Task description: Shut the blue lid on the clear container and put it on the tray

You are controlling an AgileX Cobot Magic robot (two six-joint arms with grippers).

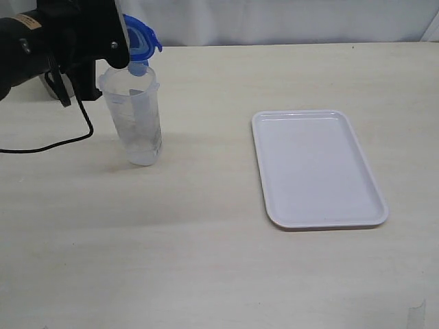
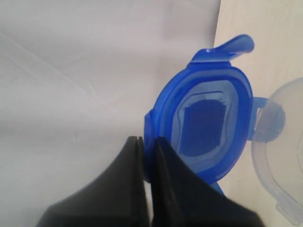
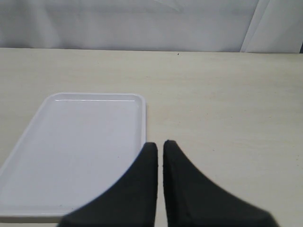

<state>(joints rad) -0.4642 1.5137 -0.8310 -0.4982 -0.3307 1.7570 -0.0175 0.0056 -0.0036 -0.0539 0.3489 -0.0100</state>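
Observation:
The clear container [image 1: 135,120] stands upright on the table at the left. Just above its mouth the blue lid [image 1: 140,38] stands on edge, tilted open, with a blue tab reaching down to the rim. My left gripper [image 2: 147,140] is shut on the lid's edge [image 2: 208,127]; the container's rim [image 2: 277,156] shows beside it. The white tray [image 1: 315,168] lies flat and empty at the right. In the right wrist view my right gripper [image 3: 160,144] is shut with nothing in it, above the table by the tray's [image 3: 75,151] side rim. It does not show in the exterior view.
The black left arm [image 1: 62,38] and its cable [image 1: 68,140] fill the back left corner. A pale wall runs behind the table's far edge [image 1: 288,44]. Bare table lies between the container and the tray.

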